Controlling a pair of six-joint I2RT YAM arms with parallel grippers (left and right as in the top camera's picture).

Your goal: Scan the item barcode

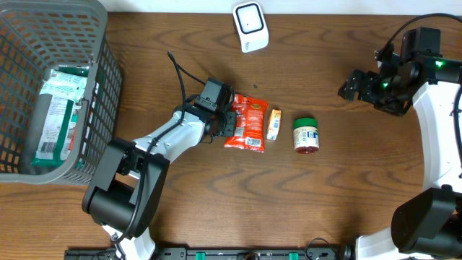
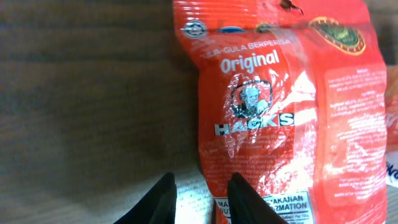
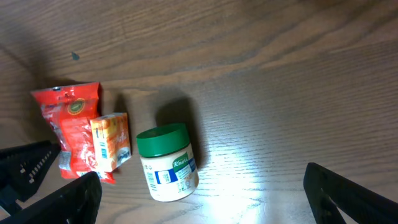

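Note:
A red "Hacks Original" candy packet (image 1: 247,124) lies flat on the wooden table; up close the packet (image 2: 280,112) fills the right half of the left wrist view. My left gripper (image 1: 228,120) is down at its left edge. The two dark fingertips stand a narrow gap apart, the left gripper (image 2: 200,185) straddling that edge: one fingertip (image 2: 165,190) over bare wood, the other over the packet's printed panel. The packet is not lifted or bunched. My right gripper (image 1: 351,85) hovers at the far right, jaws wide with nothing between them. A white scanner (image 1: 250,26) sits at the back centre.
A small orange box (image 1: 273,124) and a green-lidded Knorr jar (image 1: 306,135) lie just right of the packet; the jar (image 3: 166,163) also shows in the right wrist view. A grey basket (image 1: 101,65) holding packaged goods stands at the far left.

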